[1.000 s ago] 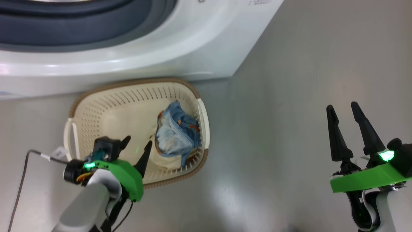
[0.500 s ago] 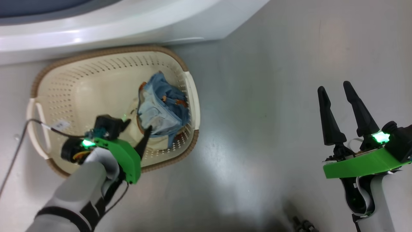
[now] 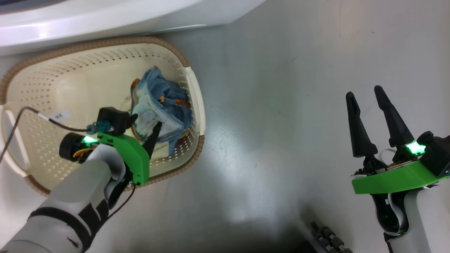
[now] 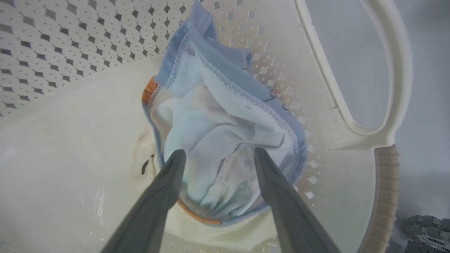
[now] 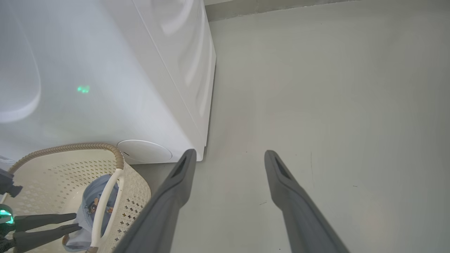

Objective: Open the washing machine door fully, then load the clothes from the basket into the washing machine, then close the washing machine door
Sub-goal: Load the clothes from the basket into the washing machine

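The cream basket (image 3: 70, 75) with a brown rim stands on the floor against the white washing machine (image 3: 105, 17). Light blue clothes (image 3: 161, 102) with orange-brown trim lie bunched at its right end, on cream cloth. My left gripper (image 3: 146, 121) reaches down into the basket, open, its fingers straddling the near edge of the blue clothes (image 4: 218, 105); the left wrist view shows the left gripper (image 4: 218, 153) right over the cloth, not closed on it. My right gripper (image 3: 364, 92) hangs open over bare floor far to the right. The washing machine door is out of view.
Grey floor (image 3: 274, 123) spreads right of the basket. The right wrist view shows the right gripper (image 5: 229, 153), the machine's front corner (image 5: 197, 105) with a round white cover (image 5: 144, 151), and the basket (image 5: 70, 147). A dark ribbed part (image 3: 327, 235) sits at the bottom edge.
The head camera has tilted down, so the machine slid up in the picture. My left gripper has reached deeper into the basket to the blue clothes. The right gripper keeps its pose.
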